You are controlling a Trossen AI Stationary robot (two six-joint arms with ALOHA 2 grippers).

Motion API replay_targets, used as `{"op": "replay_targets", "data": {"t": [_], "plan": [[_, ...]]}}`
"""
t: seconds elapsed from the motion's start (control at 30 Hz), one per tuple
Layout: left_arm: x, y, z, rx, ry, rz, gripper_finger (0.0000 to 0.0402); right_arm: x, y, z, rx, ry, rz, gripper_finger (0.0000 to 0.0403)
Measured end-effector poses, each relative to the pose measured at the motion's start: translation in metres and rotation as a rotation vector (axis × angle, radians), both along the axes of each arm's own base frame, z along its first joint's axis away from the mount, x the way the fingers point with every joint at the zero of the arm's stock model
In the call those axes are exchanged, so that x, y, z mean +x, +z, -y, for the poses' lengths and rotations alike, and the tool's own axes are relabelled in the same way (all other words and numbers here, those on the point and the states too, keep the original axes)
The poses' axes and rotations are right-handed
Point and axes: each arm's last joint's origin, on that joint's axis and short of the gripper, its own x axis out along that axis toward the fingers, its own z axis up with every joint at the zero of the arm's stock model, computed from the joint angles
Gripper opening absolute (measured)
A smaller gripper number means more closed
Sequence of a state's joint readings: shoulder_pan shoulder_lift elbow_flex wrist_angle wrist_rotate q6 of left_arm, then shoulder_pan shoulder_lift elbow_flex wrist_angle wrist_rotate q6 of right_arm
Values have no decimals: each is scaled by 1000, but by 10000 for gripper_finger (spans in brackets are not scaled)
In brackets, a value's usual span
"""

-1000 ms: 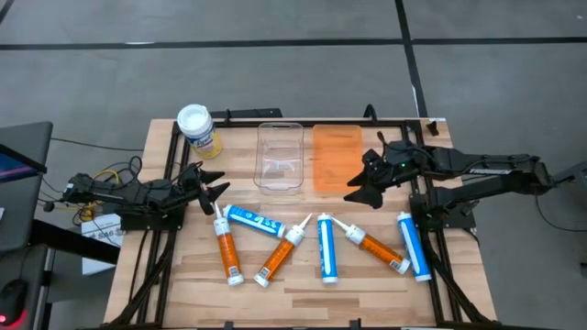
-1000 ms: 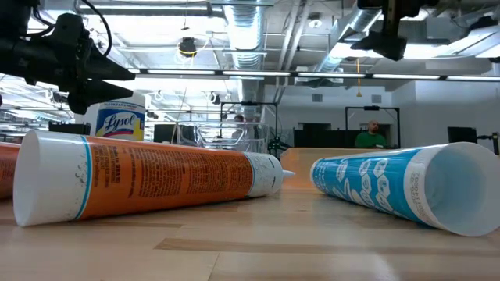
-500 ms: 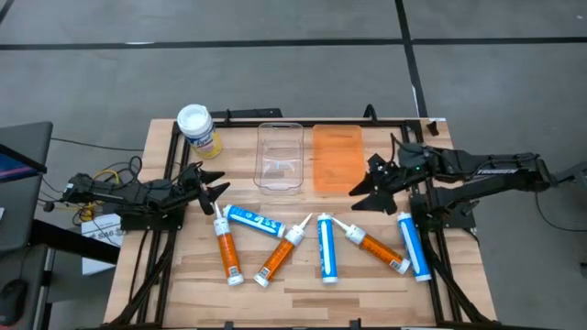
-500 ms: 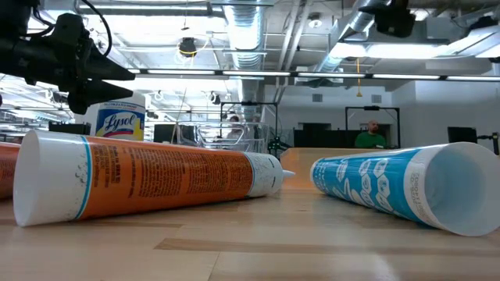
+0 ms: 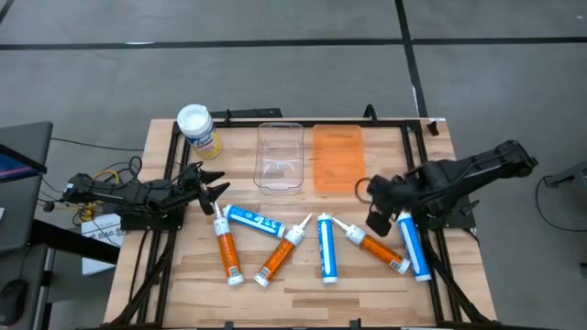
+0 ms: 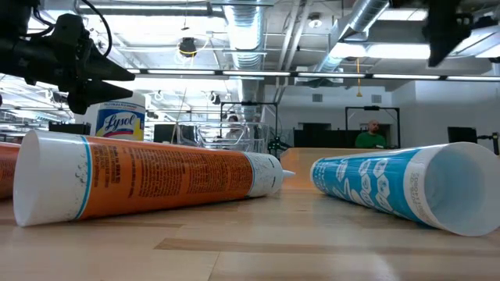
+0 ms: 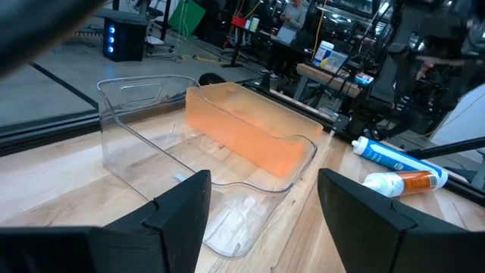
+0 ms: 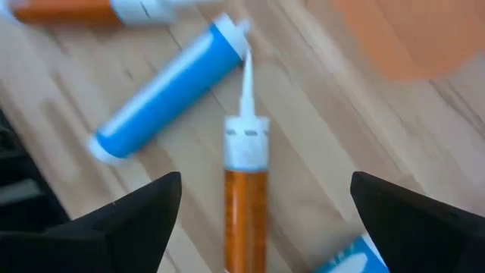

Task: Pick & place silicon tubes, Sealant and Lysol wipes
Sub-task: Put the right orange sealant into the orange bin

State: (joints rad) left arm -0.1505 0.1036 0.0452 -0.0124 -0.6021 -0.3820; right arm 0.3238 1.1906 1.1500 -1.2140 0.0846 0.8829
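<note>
Right gripper [image 5: 378, 213] wide open, empty, over my orange tube [image 8: 246, 203]; left gripper [image 5: 213, 190] part open, parked at table [image 5: 293, 284] edge.

Landmark: wooden table [image 5: 293, 275], butcher-block top on a black frame.
Clear bin [image 5: 280, 156]: on the table, far side, near the middle.
Orange bin [image 5: 337, 158]: just beside the clear one.
Person [image 6: 372, 136]: way behind the table.

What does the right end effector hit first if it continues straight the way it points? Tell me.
Probably the orange tube: the right end effector, open, frames it between its fingers. How far it is above the tube is unclear.
</note>
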Motion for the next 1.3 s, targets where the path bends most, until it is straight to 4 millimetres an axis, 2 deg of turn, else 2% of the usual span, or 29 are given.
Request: {"op": "replay_targets", "data": {"t": [0.23,0.37,0.6,0.87,1.3], "plan": [[0,0,0,0,-1,-2,236,15,-27,-15,-70,68,-189,377],[0,0,0,0,-5,-3,236,25,-40,-23,-97,136,-252,377],[0,0,1,-2,-42,-6,236,38,-61,-30,-105,144,-349,377],[1,0,1,-6,-54,-6,236,44,-66,-39,-86,117,-304,377],[1,-1,2,-9,-62,-5,236,26,-60,-64,-39,-78,-283,377]]}}
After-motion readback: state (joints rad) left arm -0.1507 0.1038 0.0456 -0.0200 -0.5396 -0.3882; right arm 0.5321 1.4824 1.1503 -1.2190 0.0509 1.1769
